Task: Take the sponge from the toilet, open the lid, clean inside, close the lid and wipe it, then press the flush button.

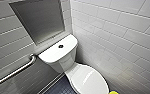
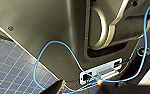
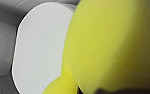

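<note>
The toilet [image 1: 58, 51] is shut, its lid [image 3: 38, 50] below the right claw. The sponge [image 3: 111, 45] is gripped in that claw. A weak hold could drop it once the lid is lifted.

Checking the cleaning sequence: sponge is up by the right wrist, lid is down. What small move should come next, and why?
Probably reach for the front edge of the lid to raise it. The lid lies shut over the toilet, and the sponge hangs close before the right wrist camera, seemingly clear of it, so the inside cannot be wiped yet.
</note>
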Robot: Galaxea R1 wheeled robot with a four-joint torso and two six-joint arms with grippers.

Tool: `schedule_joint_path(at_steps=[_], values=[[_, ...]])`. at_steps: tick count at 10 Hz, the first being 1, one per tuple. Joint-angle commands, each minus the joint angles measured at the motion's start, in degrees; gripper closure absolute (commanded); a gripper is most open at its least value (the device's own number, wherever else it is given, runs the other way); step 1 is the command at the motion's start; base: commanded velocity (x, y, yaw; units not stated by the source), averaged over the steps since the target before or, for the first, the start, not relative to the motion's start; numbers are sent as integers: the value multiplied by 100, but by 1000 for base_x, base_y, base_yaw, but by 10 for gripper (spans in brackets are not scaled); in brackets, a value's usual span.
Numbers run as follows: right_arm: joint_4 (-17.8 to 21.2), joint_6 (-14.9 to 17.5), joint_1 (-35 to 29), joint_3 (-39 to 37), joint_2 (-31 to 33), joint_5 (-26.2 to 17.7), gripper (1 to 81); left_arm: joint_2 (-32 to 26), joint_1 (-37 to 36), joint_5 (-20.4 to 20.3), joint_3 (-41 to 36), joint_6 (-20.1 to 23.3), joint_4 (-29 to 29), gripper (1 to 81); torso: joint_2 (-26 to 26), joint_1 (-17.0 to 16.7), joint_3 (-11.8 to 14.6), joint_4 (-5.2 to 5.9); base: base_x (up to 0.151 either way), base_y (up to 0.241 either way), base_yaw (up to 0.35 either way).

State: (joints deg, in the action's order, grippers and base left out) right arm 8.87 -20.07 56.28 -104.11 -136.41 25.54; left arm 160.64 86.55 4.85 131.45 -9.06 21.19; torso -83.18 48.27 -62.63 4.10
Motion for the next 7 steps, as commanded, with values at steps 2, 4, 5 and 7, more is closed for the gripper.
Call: schedule_joint_path(at_steps=[2, 4, 5, 7], values=[[-9, 38, 1020, 1289, 1403, 900, 811, -84, 165, 438, -190, 18, 17, 10, 0, 0, 0, 0, 0, 0, 0], [-202, 64, 1241, 2300, 2063, 1041, 811, -66, 130, 438, -190, 18, 26, 10, -2, 0, 2, 0, 0, 0, 0], [-211, 73, 1128, 2774, 2344, 979, 811, -57, 112, 438, -190, 27, 26, 10, -2, 0, 2, 0, 0, 0, 0], [-219, 91, 627, 3231, 2529, 351, 811, -5, 95, 438, -190, 36, 26, 10, -2, 0, 2, 0, 0, 0, 0]])
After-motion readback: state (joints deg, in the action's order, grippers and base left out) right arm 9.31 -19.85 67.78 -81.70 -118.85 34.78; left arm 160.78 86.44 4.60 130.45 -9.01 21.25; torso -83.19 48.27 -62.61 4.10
